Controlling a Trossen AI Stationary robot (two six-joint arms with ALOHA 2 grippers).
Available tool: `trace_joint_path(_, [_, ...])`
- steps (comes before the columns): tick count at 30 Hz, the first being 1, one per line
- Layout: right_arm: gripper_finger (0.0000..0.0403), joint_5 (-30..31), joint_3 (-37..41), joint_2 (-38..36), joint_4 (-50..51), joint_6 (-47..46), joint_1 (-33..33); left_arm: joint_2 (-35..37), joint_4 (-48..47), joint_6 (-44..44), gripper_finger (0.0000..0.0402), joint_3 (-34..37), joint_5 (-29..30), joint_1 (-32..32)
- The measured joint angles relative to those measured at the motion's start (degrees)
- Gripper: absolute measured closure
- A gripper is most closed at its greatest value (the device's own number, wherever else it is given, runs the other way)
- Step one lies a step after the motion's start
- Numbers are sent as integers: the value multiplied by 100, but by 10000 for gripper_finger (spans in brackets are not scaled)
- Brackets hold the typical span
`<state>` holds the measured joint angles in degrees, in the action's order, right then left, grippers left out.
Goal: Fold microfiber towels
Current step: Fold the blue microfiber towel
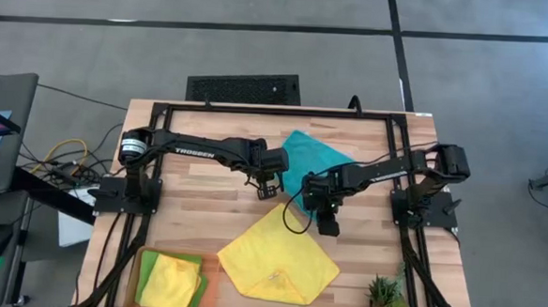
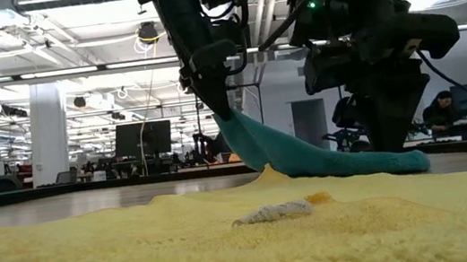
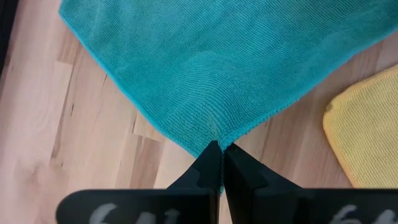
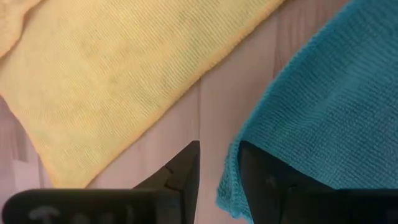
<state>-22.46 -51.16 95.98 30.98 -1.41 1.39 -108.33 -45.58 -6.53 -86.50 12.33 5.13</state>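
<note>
The tabletop (image 1: 207,183) carries a spread yellow towel (image 1: 278,260) near its front edge. Behind it, the teal towel (image 1: 306,160) is lifted by one corner, pinched in the fully closed jaws of the left gripper (image 3: 221,149). The right gripper (image 4: 219,163) is placed at a neighbouring edge of the teal towel, jaws about half parted with the hem between them, not yet visibly clamped.

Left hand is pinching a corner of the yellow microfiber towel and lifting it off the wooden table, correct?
Not quite: the left hand is shut on a corner of the teal microfiber towel, not the yellow microfiber towel. The left wrist view shows it, and the low view shows the teal cloth lifted off the wooden table.
</note>
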Motion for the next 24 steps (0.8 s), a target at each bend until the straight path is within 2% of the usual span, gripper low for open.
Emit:
trace_joint_path(8, [296,-9,0,0,-15,2,-2,0,0,0,401,0,0,0])
trace_joint_path(24, [393,-15,0,0,22,-20,-2,0,0,4,401,0,-1,0])
